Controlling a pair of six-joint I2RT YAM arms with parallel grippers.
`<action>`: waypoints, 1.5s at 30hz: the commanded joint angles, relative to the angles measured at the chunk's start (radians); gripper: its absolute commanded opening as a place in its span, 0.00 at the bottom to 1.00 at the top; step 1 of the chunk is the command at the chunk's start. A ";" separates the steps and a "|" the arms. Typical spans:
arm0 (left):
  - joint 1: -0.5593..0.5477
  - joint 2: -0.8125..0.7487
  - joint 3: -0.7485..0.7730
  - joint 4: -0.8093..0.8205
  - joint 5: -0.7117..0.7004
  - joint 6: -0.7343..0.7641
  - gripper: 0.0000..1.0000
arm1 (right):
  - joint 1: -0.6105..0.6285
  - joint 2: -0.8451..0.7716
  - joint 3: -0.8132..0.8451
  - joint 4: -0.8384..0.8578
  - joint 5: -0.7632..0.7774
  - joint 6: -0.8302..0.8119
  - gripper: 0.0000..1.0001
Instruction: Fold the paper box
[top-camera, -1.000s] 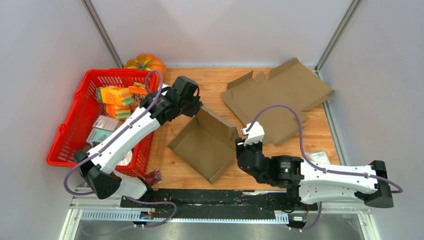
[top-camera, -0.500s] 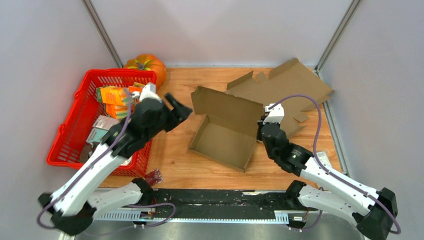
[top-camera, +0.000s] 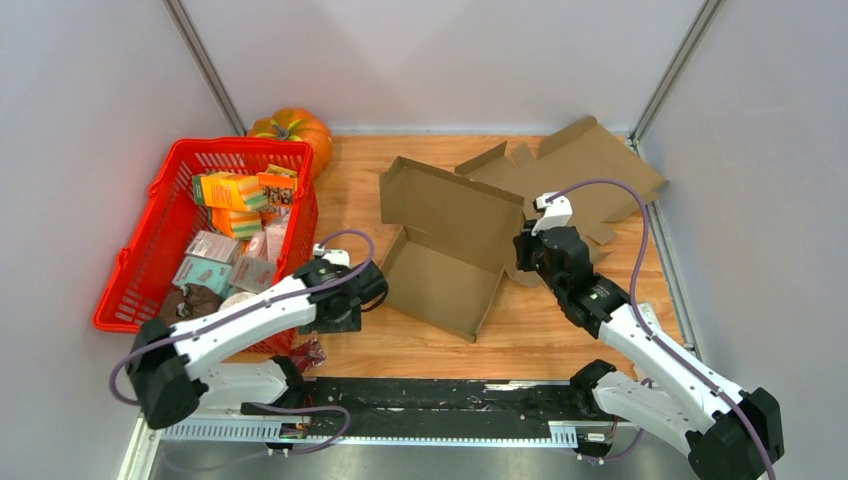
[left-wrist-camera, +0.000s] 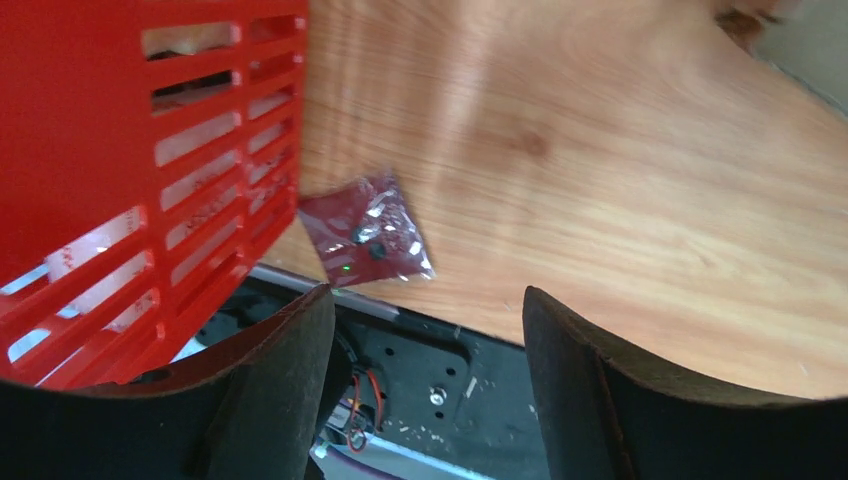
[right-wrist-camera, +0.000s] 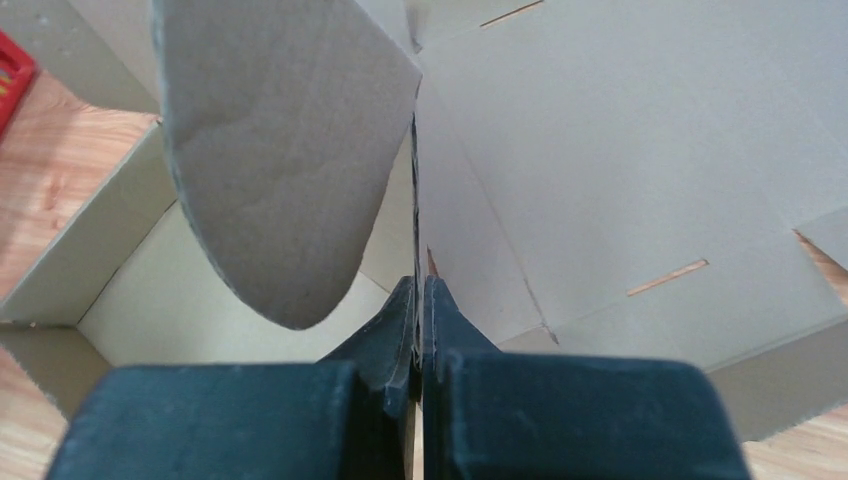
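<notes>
Box, brown cardboard, partly folded (top-camera: 447, 262): lay open at the centre of the top view on the light wooden desk (top-camera: 540, 335), lid panel raised toward the upper part of the frame, shallow tray below it.

Right gripper (top-camera: 522, 252): sat at the box's right edge, fingers pressed together on a thin cardboard flap. In the right wrist view the flap's edge ran straight up between them, with a rounded tab at upper left.

Left gripper (top-camera: 368, 288): lower left of centre, just left of the box and apart from it. In the left wrist view its fingers were spread wide above the desk, near the foil packet.

Packet, dark red foil (left-wrist-camera: 368, 230): on the desk beside the red slatted plastic basket (top-camera: 130, 290).

Sheet, flat unfolded cardboard (top-camera: 600, 170): upper right.

Pumpkin, orange (top-camera: 292, 130): behind the basket.
</notes>
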 joint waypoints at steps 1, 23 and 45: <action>-0.008 0.168 0.034 -0.057 -0.168 -0.247 0.76 | -0.002 -0.018 0.043 0.058 -0.079 0.019 0.00; 0.076 0.460 -0.005 -0.045 -0.148 -0.573 0.00 | -0.002 -0.071 0.000 0.085 -0.131 0.034 0.00; -0.092 0.349 0.107 0.064 -0.318 -0.350 0.18 | -0.002 -0.079 0.014 0.049 -0.209 0.044 0.00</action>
